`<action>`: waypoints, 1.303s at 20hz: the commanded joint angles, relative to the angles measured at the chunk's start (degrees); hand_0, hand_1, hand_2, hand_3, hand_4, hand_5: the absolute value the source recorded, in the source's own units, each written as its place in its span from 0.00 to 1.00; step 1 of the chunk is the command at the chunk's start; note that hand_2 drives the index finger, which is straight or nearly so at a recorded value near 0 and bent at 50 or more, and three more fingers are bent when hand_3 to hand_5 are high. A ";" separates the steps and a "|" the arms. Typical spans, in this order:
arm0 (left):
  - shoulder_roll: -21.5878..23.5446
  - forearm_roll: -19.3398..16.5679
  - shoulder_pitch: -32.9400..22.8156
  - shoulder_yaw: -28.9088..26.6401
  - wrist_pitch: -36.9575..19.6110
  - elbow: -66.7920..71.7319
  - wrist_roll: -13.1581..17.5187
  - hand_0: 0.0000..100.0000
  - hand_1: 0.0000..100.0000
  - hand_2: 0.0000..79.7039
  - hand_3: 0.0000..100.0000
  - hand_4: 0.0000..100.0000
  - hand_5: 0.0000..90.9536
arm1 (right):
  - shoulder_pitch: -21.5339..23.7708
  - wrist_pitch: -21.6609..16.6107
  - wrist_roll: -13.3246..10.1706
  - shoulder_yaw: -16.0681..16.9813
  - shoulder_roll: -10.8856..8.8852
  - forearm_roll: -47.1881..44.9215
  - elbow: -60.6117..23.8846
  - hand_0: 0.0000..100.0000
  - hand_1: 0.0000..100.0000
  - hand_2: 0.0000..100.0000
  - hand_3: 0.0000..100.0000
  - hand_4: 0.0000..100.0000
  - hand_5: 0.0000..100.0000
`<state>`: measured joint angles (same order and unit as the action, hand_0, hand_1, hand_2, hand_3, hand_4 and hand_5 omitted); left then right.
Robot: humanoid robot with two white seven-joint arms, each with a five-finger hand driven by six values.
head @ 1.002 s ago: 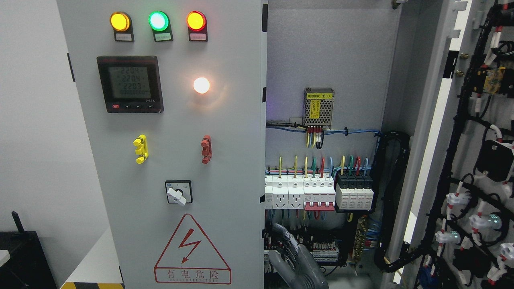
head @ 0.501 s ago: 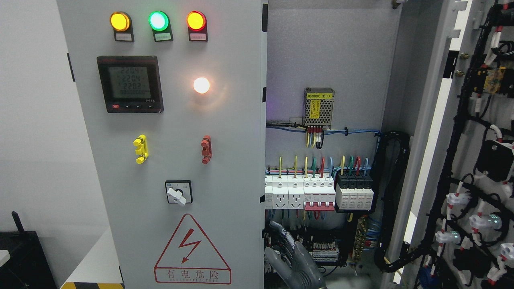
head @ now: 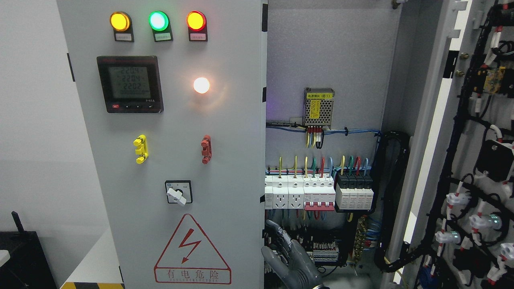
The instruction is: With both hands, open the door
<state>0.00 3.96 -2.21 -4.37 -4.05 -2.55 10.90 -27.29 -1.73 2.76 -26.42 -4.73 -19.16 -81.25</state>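
left door shut at frame left; right door swung wide. one hand, side unclear, low beside left door edge, fingers loosely extended, empty. risk: fingers snag wiring behind; slip off edge.

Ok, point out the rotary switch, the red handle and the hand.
rotary switch (head: 177, 196), head view, on its white knob.
red handle (head: 206, 149), head view, mid-bar.
hand (head: 292, 259), head view, back of the palm.

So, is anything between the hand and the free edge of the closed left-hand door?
Nothing visible. The right hand, fingers open, is low in the open half of the cabinet, just right of the closed door, with no object between it and the door's edge.
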 commanded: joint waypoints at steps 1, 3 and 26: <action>-1.93 0.00 0.01 -0.02 -0.08 0.00 0.00 0.12 0.39 0.00 0.00 0.00 0.00 | -0.83 -0.03 1.19 -0.39 -0.10 -1.76 1.27 0.12 0.39 0.00 0.00 0.00 0.00; -1.93 0.00 0.01 -0.02 -0.08 0.00 0.00 0.12 0.39 0.00 0.00 0.00 0.00 | -0.92 -0.03 3.73 -0.65 -0.02 -1.76 1.27 0.12 0.39 0.00 0.00 0.00 0.00; -1.93 0.00 0.01 -0.02 -0.08 0.00 0.00 0.12 0.39 0.00 0.00 0.00 0.00 | -4.44 -0.12 7.00 0.05 -0.28 -5.10 6.28 0.12 0.39 0.00 0.00 0.00 0.00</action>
<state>0.00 3.96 -2.20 -4.36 -4.09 -2.55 10.90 -31.01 -1.70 9.58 -26.60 -4.79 -22.62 -76.87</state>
